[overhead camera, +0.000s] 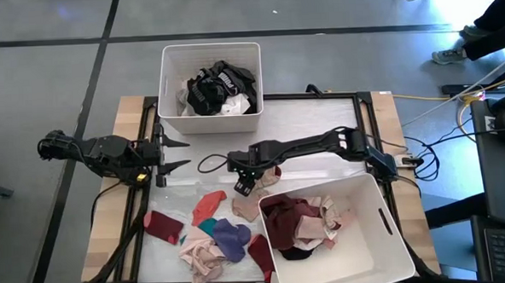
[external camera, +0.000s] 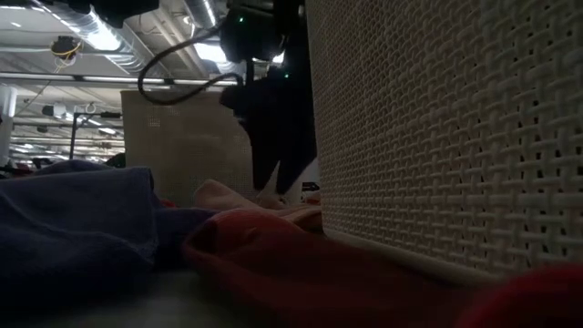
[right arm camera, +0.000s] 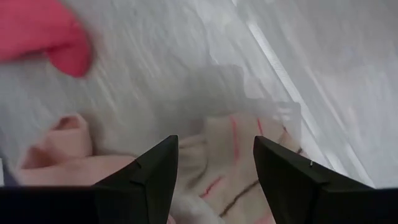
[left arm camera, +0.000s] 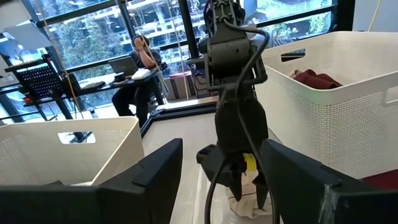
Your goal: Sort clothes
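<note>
The clothes lie in a loose pile near the table's front: red [overhead camera: 208, 205], maroon [overhead camera: 162, 226], purple [overhead camera: 229, 241], pink-beige [overhead camera: 200, 259]. My right gripper [overhead camera: 244, 184] points down at the pile's far edge. It is open [right arm camera: 214, 165], with one finger on either side of a cream garment with red stripes [right arm camera: 227, 155]. A pink-beige piece [right arm camera: 65, 146] and a red one [right arm camera: 43, 31] lie beside it. My left gripper [overhead camera: 172, 153] waits open at the table's left, pointing level toward the right arm. My right gripper comes from above, pointing steeply down, and its fingers [right arm camera: 155, 177] frame the cream striped garment's edge [right arm camera: 217, 140], which lies flat on the table. I cannot tell whether the fingertips touch the cloth.
A white bin [overhead camera: 169, 85] at the far edge holds black and white garments. A second white bin [overhead camera: 385, 238] at the near right holds maroon and beige ones; its woven wall [external camera: 437, 128] stands close beside my right gripper. Bare table lies between the left gripper and the pile.
</note>
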Tool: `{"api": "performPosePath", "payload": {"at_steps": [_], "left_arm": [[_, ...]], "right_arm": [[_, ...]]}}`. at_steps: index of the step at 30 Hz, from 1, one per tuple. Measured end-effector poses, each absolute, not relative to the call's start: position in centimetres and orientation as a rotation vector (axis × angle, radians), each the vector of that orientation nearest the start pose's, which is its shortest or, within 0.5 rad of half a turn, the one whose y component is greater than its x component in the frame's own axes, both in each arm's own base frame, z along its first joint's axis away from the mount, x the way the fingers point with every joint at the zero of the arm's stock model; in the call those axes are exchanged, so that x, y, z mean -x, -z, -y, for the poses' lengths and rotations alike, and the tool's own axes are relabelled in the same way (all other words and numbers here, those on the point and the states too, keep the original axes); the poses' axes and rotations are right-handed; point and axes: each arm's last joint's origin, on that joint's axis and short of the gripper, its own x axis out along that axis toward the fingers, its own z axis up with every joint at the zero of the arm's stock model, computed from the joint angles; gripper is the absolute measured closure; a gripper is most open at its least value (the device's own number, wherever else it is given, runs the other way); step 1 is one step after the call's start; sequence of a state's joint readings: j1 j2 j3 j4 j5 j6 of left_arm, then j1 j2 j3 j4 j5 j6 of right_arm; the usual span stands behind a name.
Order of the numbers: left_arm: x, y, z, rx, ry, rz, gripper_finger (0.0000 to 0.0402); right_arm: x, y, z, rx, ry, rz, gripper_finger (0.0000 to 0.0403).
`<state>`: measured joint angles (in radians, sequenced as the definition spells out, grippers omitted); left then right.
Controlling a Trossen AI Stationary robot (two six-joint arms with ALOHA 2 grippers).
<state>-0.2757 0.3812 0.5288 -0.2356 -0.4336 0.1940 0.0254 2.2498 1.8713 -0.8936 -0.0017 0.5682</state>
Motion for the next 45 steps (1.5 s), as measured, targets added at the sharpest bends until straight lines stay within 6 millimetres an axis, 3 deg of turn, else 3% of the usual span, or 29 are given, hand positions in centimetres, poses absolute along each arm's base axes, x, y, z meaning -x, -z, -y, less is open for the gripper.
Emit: {"api": "performPosePath", "payload": {"at_steps": [7, 14, 18, 25, 30, 36, 45], "left_arm": [[-10.1, -28.8, 1.6, -0.227, -0.149, -0.106, 0.0192], [-10.2, -28.8, 1.6, -0.228, -0.149, -0.107, 0.0192], [-10.2, -28.8, 1.6, -0.228, -0.148, -0.108, 0.0192], [-10.2, -28.8, 1.6, -0.228, -0.149, -0.107, 0.0192], [-10.2, -28.8, 1.6, -0.228, -0.149, -0.108, 0.0192], [-10.2, -28.8, 1.6, -0.238, -0.148, -0.106, 0.0192], [-10.2, -28.8, 1.6, -0.239, -0.148, -0.106, 0.0192]], "right_arm": [[-46.7, -16.2, -1.3, -0.479, 0.335, -1.288, 0.0194], [-46.7, -16.1, -1.2, -0.447, 0.335, -1.287, 0.0200], [-46.7, -16.1, -1.2, -0.429, 0.321, -1.291, 0.0246], [-46.7, -16.1, -1.5, -0.368, 0.303, -1.291, 0.0384], [-46.6, -16.4, -2.3, -0.317, 0.305, -1.283, 0.0379], [-45.9, -20.2, -4.0, -0.244, 0.295, -1.236, 0.0396], [-44.2, -29.8, -6.1, -0.151, 0.326, -1.061, 0.0386]]}}
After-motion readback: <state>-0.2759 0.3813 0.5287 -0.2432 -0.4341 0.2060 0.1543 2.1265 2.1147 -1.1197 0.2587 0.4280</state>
